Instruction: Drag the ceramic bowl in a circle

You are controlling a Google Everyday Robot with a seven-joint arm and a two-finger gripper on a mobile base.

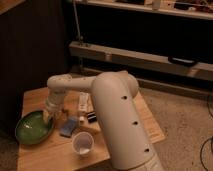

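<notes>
One gripper (48,116) is seen lowered at the rim of the wide, shallow green glazed ceramic bowl (30,129); whether it is spread, pressed together or pinching the rim cannot be told. The bowl is set near the corner of the light wooden table (50,154). Just beside the gripper a flat blue object (69,126) is laid, with a small dark object (92,117) and a white oblong object (83,102) near it. A small white round cup (82,144) is placed upright nearer the table's front edge, apart from the bowl. Much of the table is hidden by the bulky white arm (117,120).
</notes>
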